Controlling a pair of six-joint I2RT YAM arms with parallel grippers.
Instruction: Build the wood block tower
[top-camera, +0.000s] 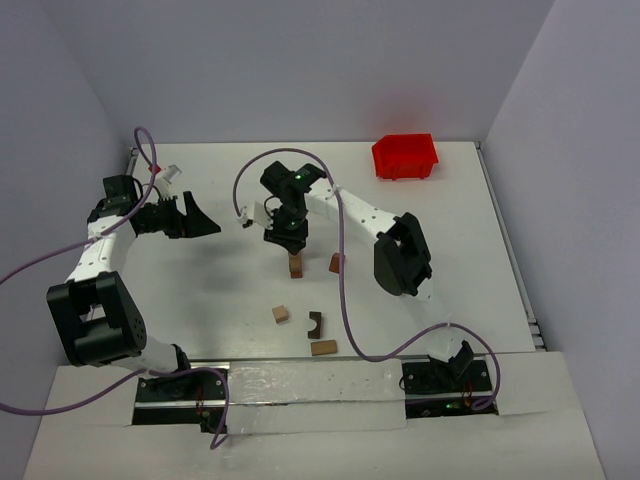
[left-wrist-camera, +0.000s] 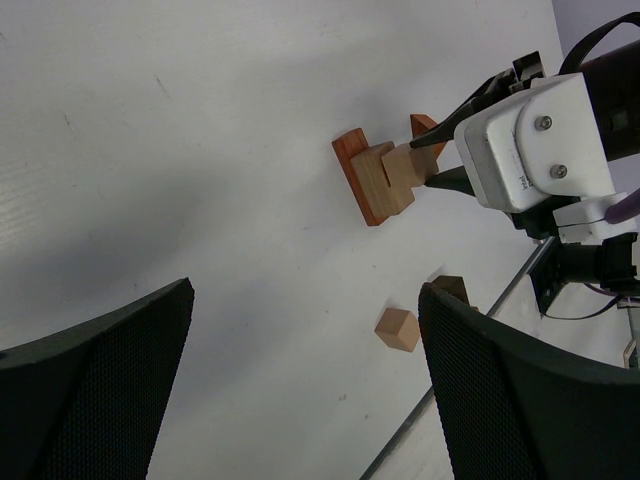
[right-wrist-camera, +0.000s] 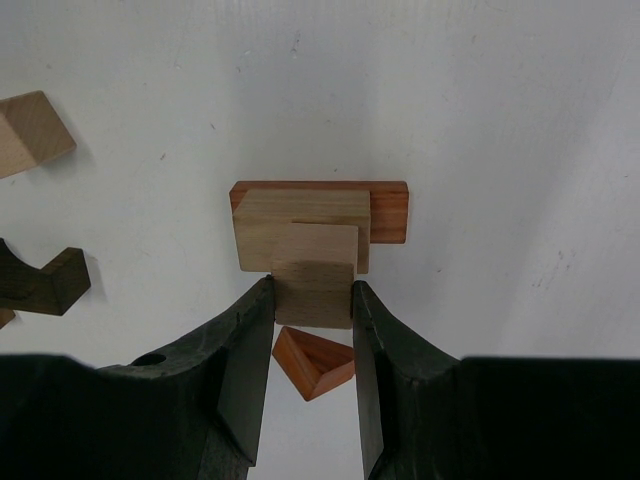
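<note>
The tower stands mid-table: a red-brown bar at the bottom with a pale block on it. My right gripper is shut on a pale wood cube, holding it against the top of that pale block; the left wrist view shows the cube touching the stack. My left gripper hangs wide open to the left of the tower, with nothing between its fingers. Loose wood blocks lie nearby: a cube, a dark arch piece, a bar and a red-brown triangle.
A red plastic bin sits at the back right of the table. The right arm's purple cable trails over the table beside the tower. Both arm bases stand at the near edge.
</note>
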